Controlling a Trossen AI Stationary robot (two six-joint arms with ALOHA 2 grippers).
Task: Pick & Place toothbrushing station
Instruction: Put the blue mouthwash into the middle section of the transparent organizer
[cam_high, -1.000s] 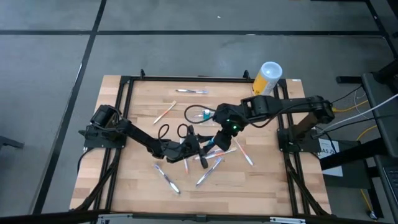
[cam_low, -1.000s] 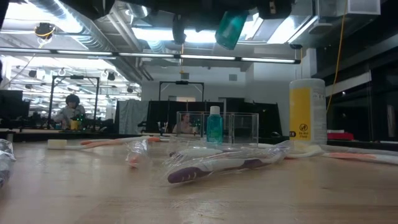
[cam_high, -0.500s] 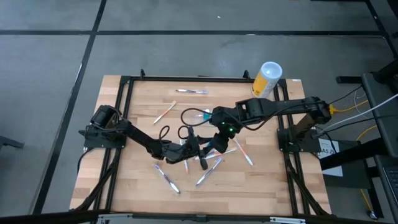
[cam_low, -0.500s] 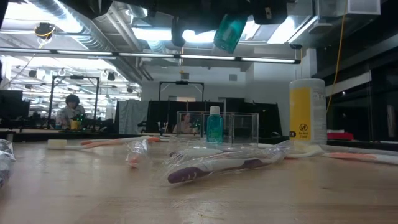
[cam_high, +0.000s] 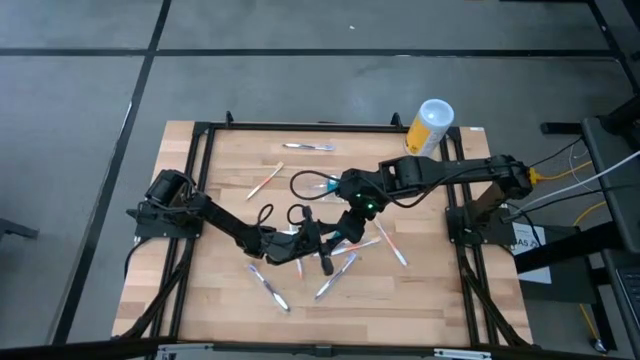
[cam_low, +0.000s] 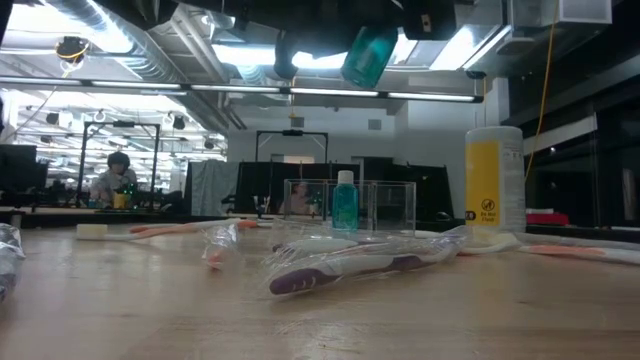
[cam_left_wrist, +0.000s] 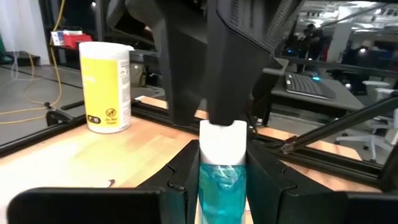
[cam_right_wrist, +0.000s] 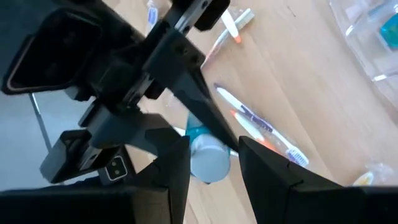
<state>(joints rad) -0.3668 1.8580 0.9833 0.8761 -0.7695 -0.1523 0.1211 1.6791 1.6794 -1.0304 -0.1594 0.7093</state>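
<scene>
We are watching both grippers meeting in mid-air just in front of the toothbrushing station (cam_low: 350, 205). The left gripper (cam_left_wrist: 222, 163) is clamping a small blue bottle (cam_left_wrist: 222, 183) by its body; the right gripper (cam_right_wrist: 213, 154) is closing on its white cap (cam_right_wrist: 208, 158), it seems. The station is standing on the table (cam_high: 230, 160), another blue bottle inside. We are judging it light, rigid, slick and crackable, best held by a wall.
</scene>
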